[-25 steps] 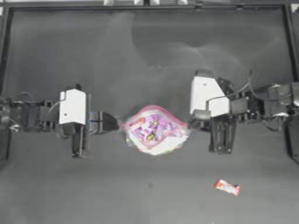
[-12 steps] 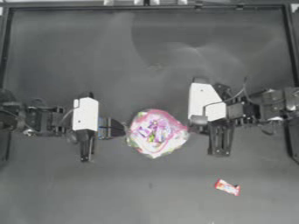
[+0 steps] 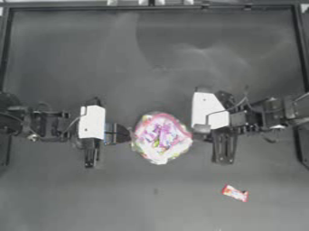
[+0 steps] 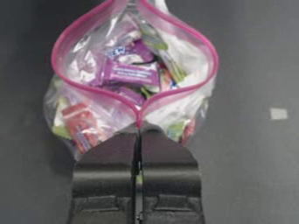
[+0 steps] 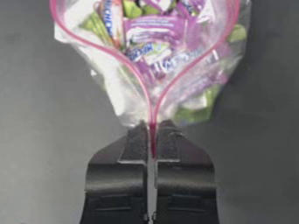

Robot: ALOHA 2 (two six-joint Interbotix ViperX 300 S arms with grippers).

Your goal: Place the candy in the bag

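Observation:
The bag (image 3: 161, 137) is held at mid-table, clear plastic with a pink strip around its mouth and colourful sweets inside. Its mouth bulges open between the two grippers. My left gripper (image 3: 128, 134) is shut on the left end of the strip, seen close up in the left wrist view (image 4: 139, 127) with the bag (image 4: 131, 74) beyond. My right gripper (image 3: 194, 130) is shut on the right end (image 5: 152, 127), the bag (image 5: 154, 48) ahead of it. The candy (image 3: 235, 193), whitish in the middle with red ends, lies on the table nearer the front, right of the bag and apart from both grippers.
The dark table (image 3: 151, 58) is bounded by a raised frame along the back (image 3: 154, 6). A small pale mark (image 4: 278, 113) shows on the table surface in the left wrist view.
The left arm has moved right toward the bag and both grippers have closed in, so the bag's mouth has bulged wider. The candy has not moved.

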